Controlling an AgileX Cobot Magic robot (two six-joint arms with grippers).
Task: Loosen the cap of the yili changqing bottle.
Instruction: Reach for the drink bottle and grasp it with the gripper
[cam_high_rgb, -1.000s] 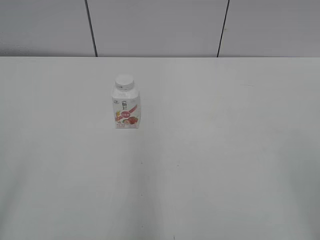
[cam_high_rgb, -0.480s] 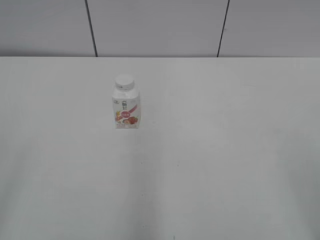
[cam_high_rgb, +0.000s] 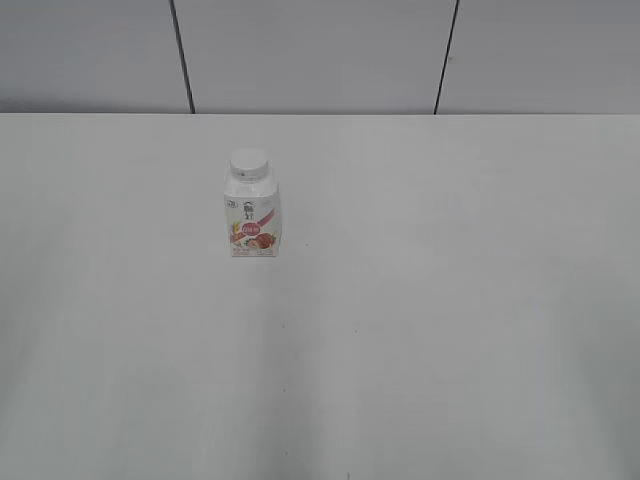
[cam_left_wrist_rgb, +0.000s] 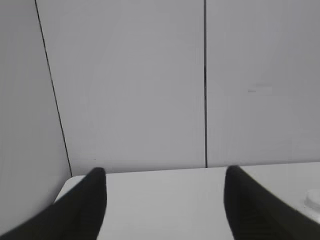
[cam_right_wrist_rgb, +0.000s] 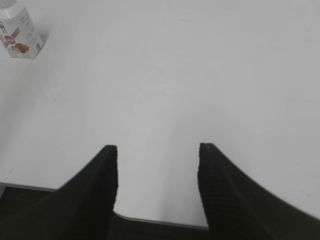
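Note:
The yili changqing bottle (cam_high_rgb: 252, 218), white with a pink-red label, stands upright on the white table left of centre. Its white cap (cam_high_rgb: 249, 163) sits on the neck. The bottle also shows in the right wrist view (cam_right_wrist_rgb: 19, 31) at the top left corner, far from my right gripper (cam_right_wrist_rgb: 157, 147), which is open and empty over the table's near edge. My left gripper (cam_left_wrist_rgb: 164, 172) is open and empty, facing the back wall; the cap's edge (cam_left_wrist_rgb: 314, 196) shows at the far right. Neither gripper shows in the exterior view.
The white table (cam_high_rgb: 420, 300) reaches back to a grey panelled wall (cam_high_rgb: 320, 55) with dark seams. The table's rounded left corner (cam_left_wrist_rgb: 70, 182) shows in the left wrist view. The table's near edge (cam_right_wrist_rgb: 30, 186) shows in the right wrist view.

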